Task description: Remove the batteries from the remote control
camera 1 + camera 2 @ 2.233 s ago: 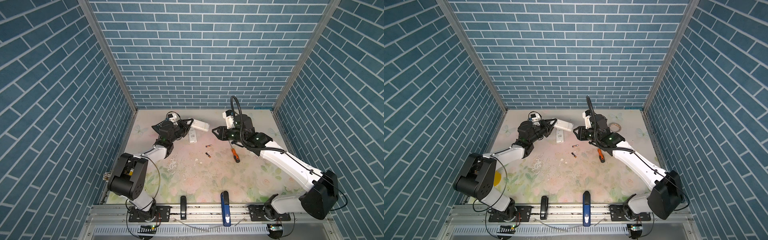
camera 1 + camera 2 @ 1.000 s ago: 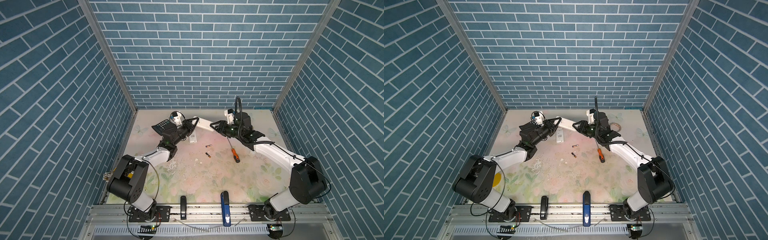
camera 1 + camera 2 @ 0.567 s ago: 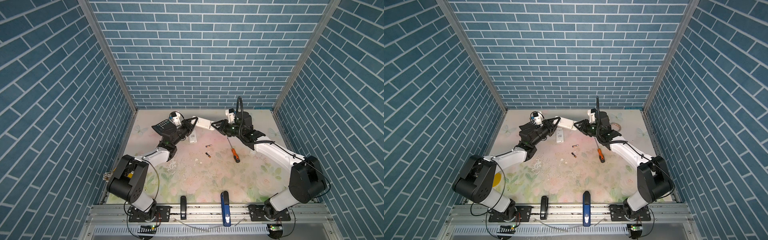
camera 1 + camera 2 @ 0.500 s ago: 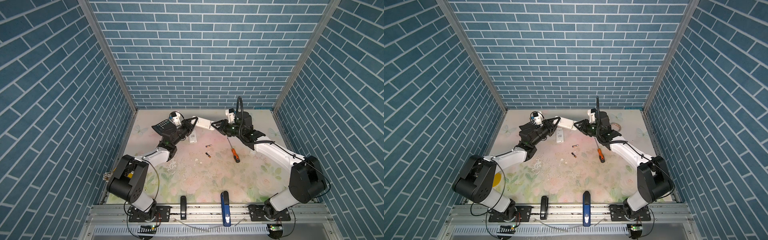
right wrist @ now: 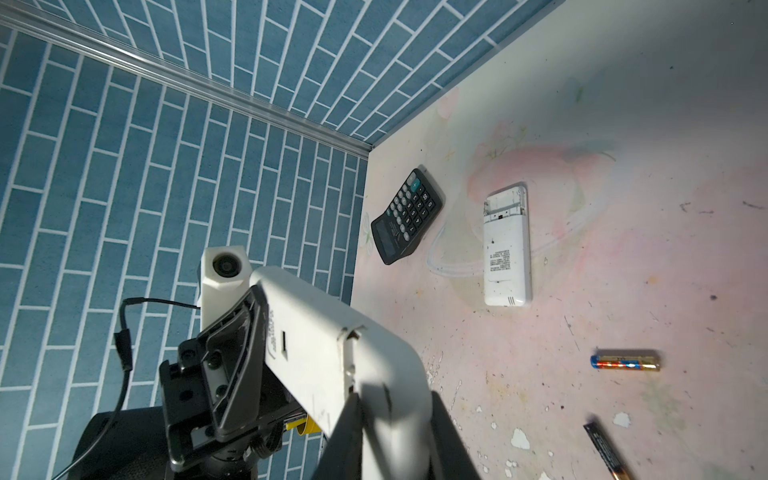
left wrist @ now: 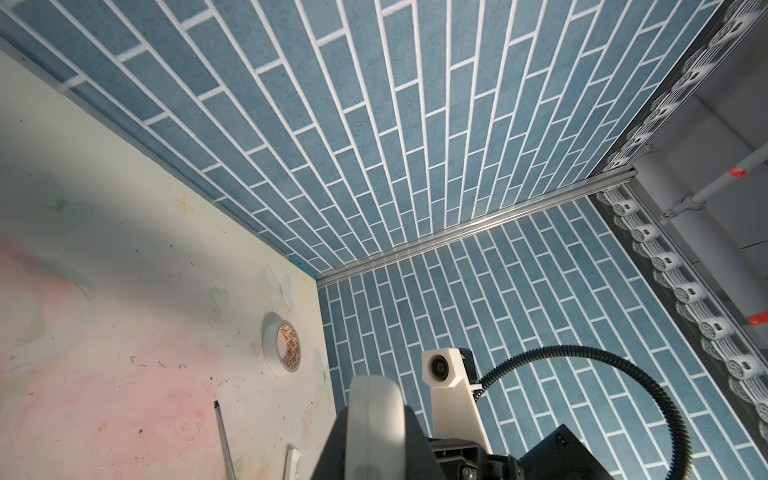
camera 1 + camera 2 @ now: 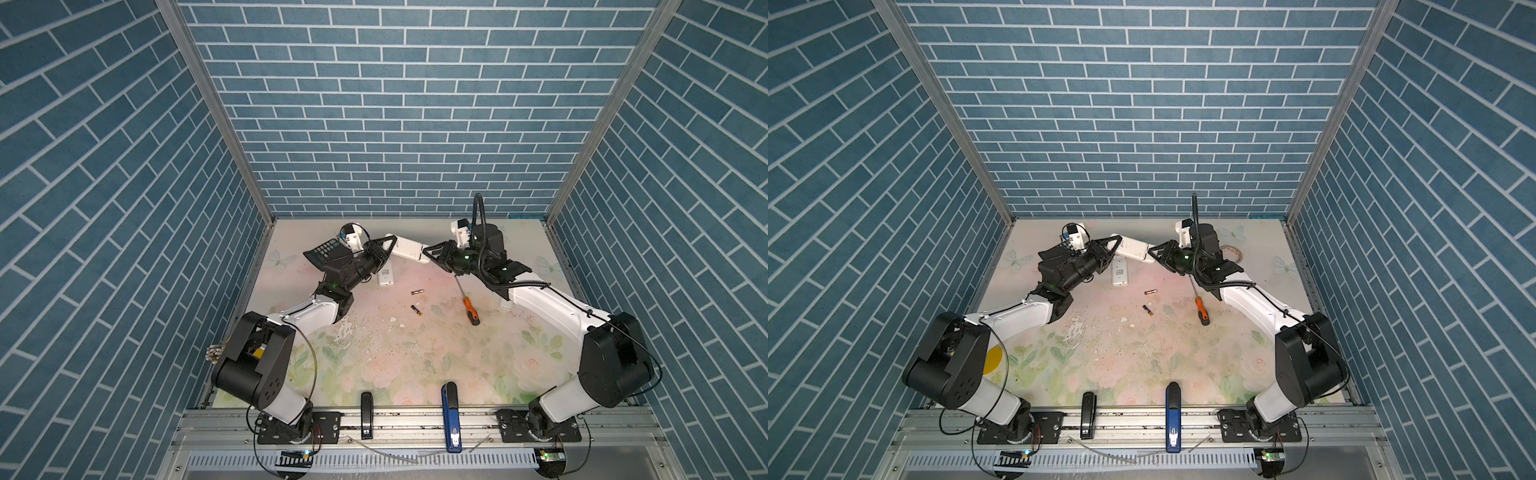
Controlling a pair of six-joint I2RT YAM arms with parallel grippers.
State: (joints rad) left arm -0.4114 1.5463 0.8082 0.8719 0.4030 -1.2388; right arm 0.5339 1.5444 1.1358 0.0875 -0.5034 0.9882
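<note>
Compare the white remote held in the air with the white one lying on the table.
The raised white plastic remote is gripped between the left end effector and right end effector; the flat white plastic remote lies untouched on the table. The flat one's battery bay is open and empty; the raised one's looks closed. Both are slim, white.

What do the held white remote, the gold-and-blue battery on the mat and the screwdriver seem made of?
The white remote: matte white plastic, probably; moulded seams and slot. The battery: glossy foil-like wrap glinting gold, over presumably metal. The screwdriver: orange-and-black handle, plastic or rubber; thin grey shaft looks steel.
</note>
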